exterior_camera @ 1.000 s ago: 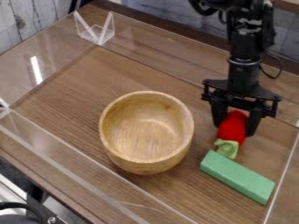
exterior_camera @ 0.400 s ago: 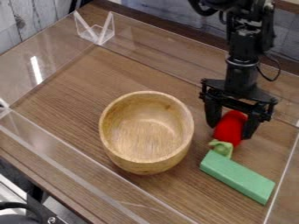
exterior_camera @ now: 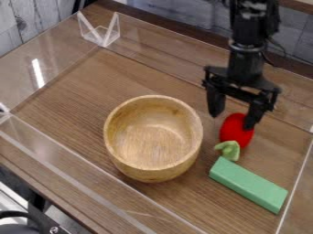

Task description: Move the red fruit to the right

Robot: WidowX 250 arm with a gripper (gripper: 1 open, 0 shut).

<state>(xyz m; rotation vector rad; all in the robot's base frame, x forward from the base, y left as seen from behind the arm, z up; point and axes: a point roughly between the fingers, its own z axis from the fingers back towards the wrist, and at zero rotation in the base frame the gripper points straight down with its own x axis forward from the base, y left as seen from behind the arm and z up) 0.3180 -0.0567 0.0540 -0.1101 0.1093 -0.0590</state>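
Near left corner of the table [exterior_camera: 73, 96]: dark hardware [exterior_camera: 27, 218], partly cut off by the frame; can't make out what it is. Dark cabling runs beside it, along the table's near left edge.

Green block [exterior_camera: 248, 186]: flat, rectangular, lying near the table's right edge toward the near right corner. Sits at a slant, its left end farther from the camera than its right.

Wooden bowl [exterior_camera: 153, 137]: upright, left of the block and the fruit, round mouth up. Bare pale interior showing, nothing in it. Biggest thing on the table.

Red fruit [exterior_camera: 237, 130]: on the right-hand part of the table, between the bowl and the right edge, just beyond the block. Lies on its side, light green leafy cap [exterior_camera: 228, 149] pointing toward the camera and a bit left, near the block's far left end. Bowl rim is near on the left.

Gripper [exterior_camera: 235, 106]: black, reaching in from the far edge, right of the table's middle. Jaws spread wide, pinching nothing, fingers at the far side of the fruit. Can't tell if either touches it.

Far left corner: clear plastic stand [exterior_camera: 101, 29], pointed tips up, well apart from the rest.
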